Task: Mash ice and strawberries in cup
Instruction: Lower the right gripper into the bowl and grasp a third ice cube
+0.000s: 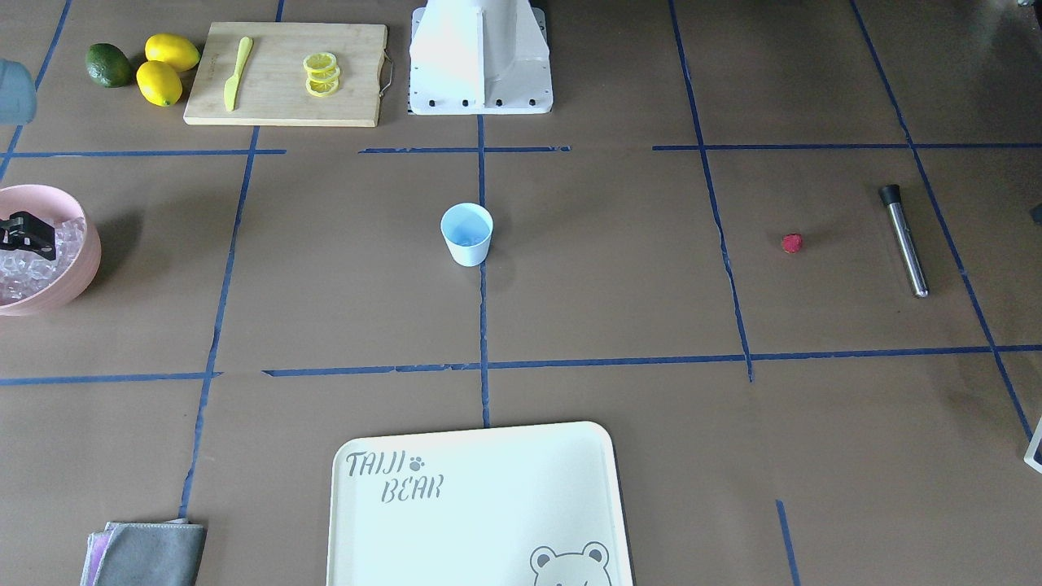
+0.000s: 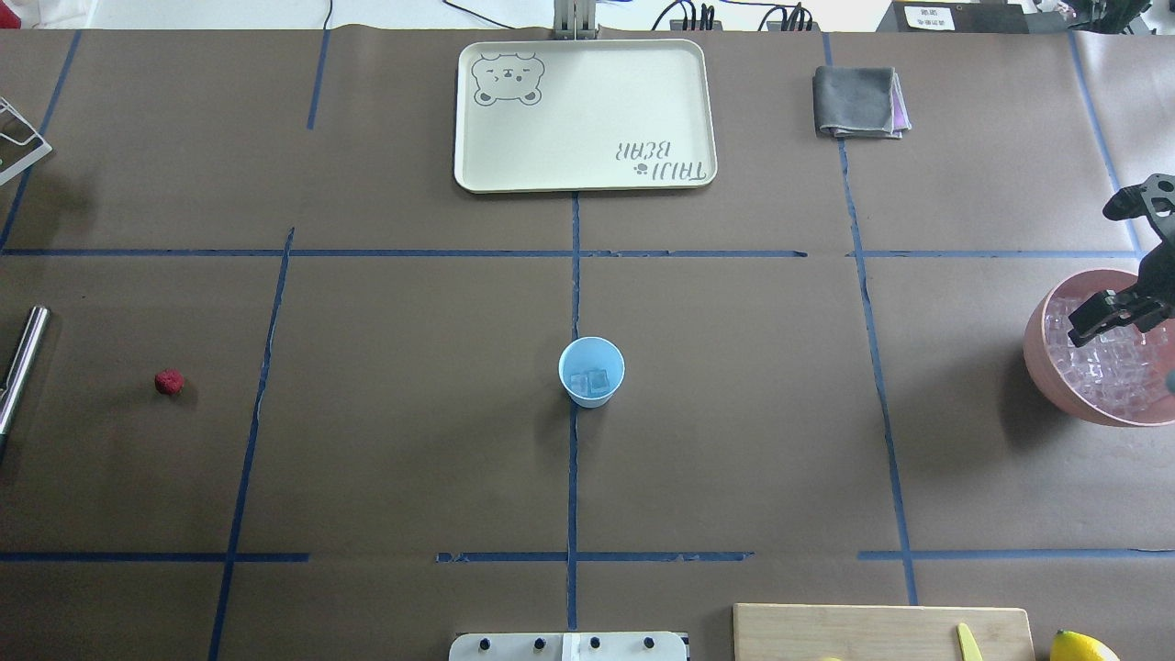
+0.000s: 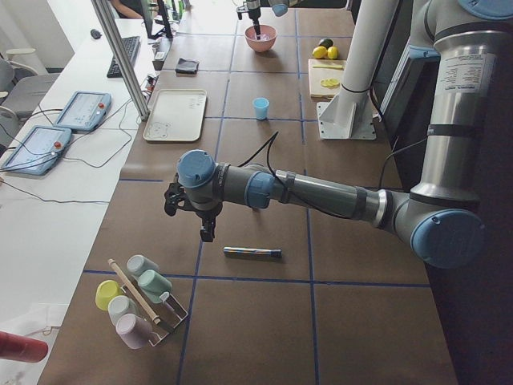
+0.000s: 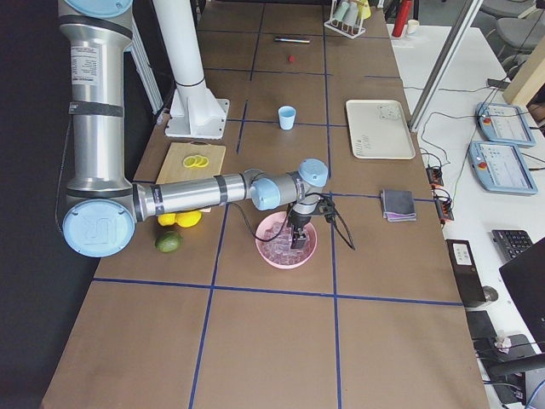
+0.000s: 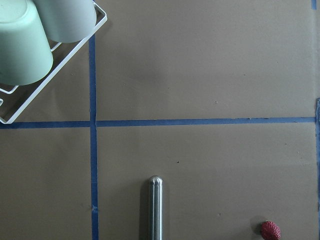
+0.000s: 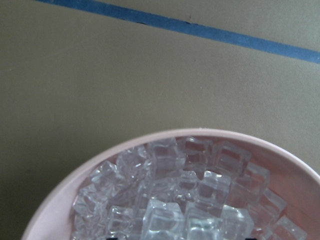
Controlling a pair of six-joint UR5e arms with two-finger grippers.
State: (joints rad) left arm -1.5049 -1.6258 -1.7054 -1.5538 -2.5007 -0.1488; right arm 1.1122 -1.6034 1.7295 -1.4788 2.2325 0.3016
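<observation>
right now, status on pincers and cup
left pincer near muddler, state unclear. right pincer open over ice bowl. cup holds two cubes; strawberry on table, nothing blocking.

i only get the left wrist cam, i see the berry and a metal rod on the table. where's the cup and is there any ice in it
Observer: The cup stands upright in the middle of the table, and the overhead view shows two cubes of ice in it.
Operator: ok and where's the right arm
Observer: The right gripper is low over the pink bowl of ice at the table's right end, with its fingers apart.
Operator: is my left gripper touching the rod
Observer: No. In the left side view the left gripper hangs above the table, clear of the metal rod. I cannot tell whether it is open.
</observation>
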